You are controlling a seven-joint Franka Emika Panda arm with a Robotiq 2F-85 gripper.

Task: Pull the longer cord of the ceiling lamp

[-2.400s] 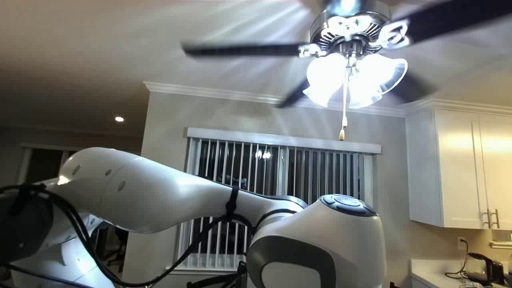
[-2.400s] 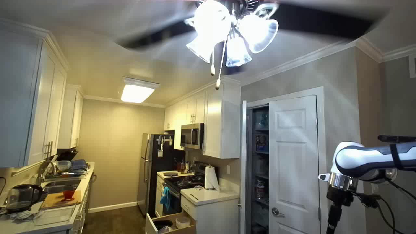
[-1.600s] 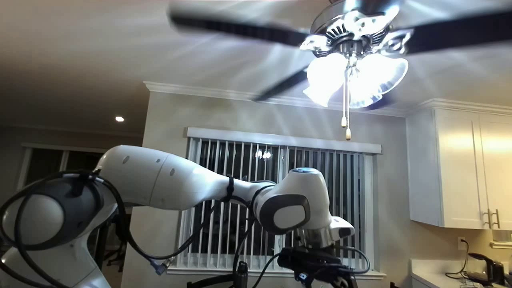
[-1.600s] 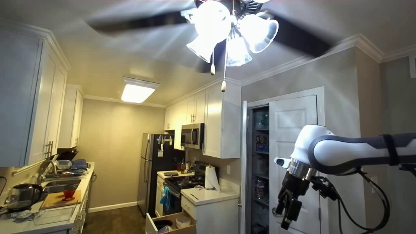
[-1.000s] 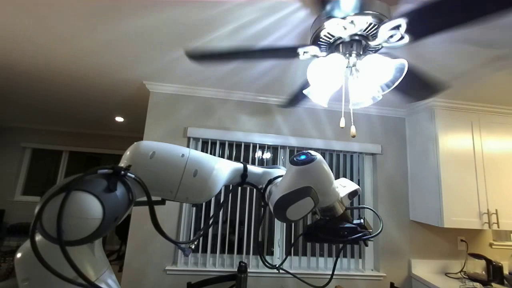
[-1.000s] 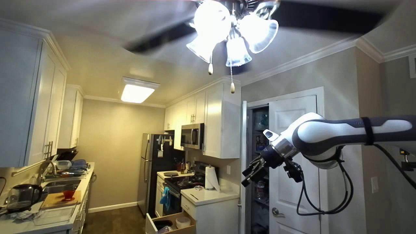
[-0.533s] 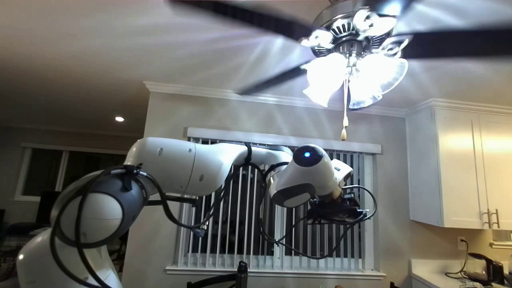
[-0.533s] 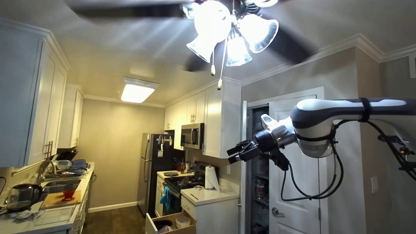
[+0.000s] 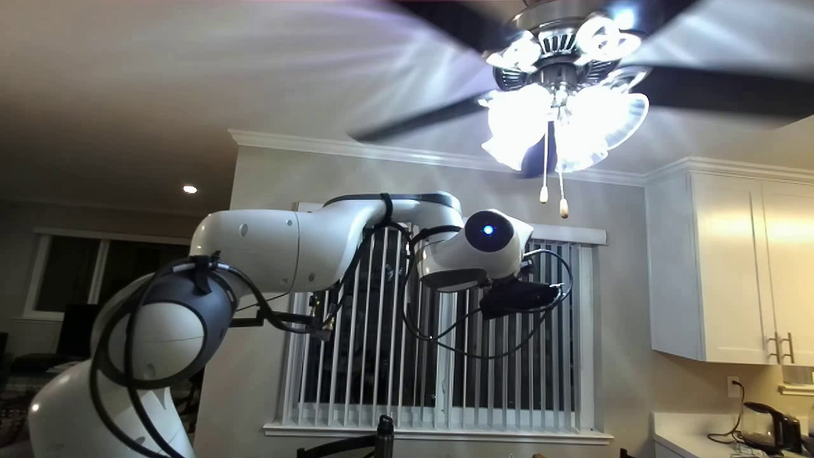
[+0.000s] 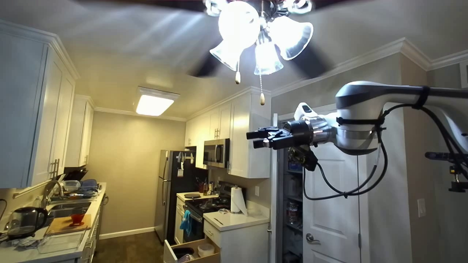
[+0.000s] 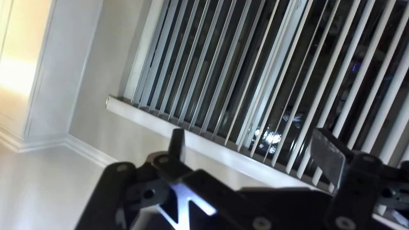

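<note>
The ceiling lamp shows in both exterior views (image 9: 601, 121) (image 10: 292, 36), with lit white glass shades and blurred dark blades. Its longer cord (image 9: 560, 181) is a thin beaded line ending in a wooden knob. In an exterior view the longer cord (image 10: 261, 84) hangs to the right of a shorter cord (image 10: 238, 66). My gripper (image 10: 253, 140) is open and empty, held level, with its fingertips below the longer cord's knob and apart from it. The wrist view shows the fingers (image 11: 252, 150) spread wide with nothing between them. Neither cord shows in the wrist view.
The spinning fan blades (image 9: 420, 119) sweep above the cords. A window with vertical blinds (image 9: 439, 381) lies behind the arm. White wall cabinets (image 10: 250, 135) and a pantry door (image 10: 331, 197) stand behind the gripper. A cable (image 10: 329, 197) loops under the wrist.
My arm has risen, and the gripper has swung from pointing down to level, moving toward the lamp and staying open. Both cords sway, the longer one more. The fan blades keep turning.
</note>
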